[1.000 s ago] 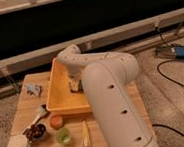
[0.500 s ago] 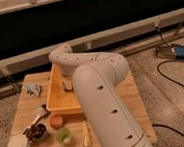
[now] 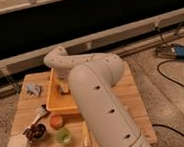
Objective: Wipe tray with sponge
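The big white arm (image 3: 100, 104) rises from the near edge of the wooden bench (image 3: 135, 108) and bends back over it. Its wrist drops straight down into the yellow tray (image 3: 55, 106). The gripper (image 3: 64, 86) is low inside the tray, close to the tray's left wall. Whether it is wide, narrow or clamped on something, I cannot tell. I can pick out a small yellowish block, likely the sponge, just under the gripper.

The tray sits left of the bench's middle, towards the far edge, and the arm covers its right part. A small grey-blue object (image 3: 33, 88) lies near the far left corner. Between the tray and the near edge stand a red-orange apple (image 3: 56, 121) and a green cup (image 3: 64, 137). A dark bowl (image 3: 36, 131) and a stack of white plates (image 3: 19, 146) sit by the near left corner. A pale yellow stick (image 3: 85, 134) lies beside the arm.
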### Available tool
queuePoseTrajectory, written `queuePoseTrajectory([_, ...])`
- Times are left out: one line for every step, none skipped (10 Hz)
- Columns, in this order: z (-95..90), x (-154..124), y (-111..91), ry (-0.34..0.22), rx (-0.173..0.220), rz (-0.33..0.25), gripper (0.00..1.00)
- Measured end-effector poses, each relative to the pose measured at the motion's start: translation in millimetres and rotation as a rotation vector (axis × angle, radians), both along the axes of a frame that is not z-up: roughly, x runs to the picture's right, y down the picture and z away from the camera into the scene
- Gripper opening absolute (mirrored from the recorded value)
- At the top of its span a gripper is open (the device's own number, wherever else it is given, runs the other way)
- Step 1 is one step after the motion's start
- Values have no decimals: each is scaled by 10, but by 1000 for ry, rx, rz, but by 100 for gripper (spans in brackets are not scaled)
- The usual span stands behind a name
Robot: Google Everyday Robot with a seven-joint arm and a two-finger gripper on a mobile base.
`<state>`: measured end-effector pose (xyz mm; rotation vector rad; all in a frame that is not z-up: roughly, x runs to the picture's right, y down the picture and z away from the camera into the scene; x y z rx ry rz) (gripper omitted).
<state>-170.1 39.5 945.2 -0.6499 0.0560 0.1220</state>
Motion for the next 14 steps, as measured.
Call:
queuePoseTrajectory([-48, -5, 88, -6, -9, -5, 0])
queuePoseTrajectory([-114, 52, 206, -8, -24, -10, 0])
queuePoseTrajectory([-154, 130, 280, -6, -32, -14, 0])
queuePoseTrajectory([-191, 236, 344, 2, -39, -13, 0])
queuePoseTrajectory([-223, 384, 405, 16, -48, -12, 0])
queuePoseTrajectory([-246, 539, 452, 34, -55, -6, 0])
queuePoseTrajectory([-251, 655, 484, 51, -61, 2, 0])
queuePoseTrajectory([-228, 759, 479, 74, -64, 13, 0])
queuePoseTrajectory([-183, 850, 454, 98, -65, 30, 0])
queuePoseTrajectory([-139, 929, 408, 117, -62, 43, 0])
queuePoseTrajectory([-89, 1009, 354, 136, -60, 55, 0])
queuePoseTrajectory([-11, 1123, 275, 162, -57, 71, 0])
queuePoseTrajectory([24, 1171, 235, 176, -55, 77, 0])
queuePoseTrajectory([59, 1202, 198, 185, -52, 84, 0])
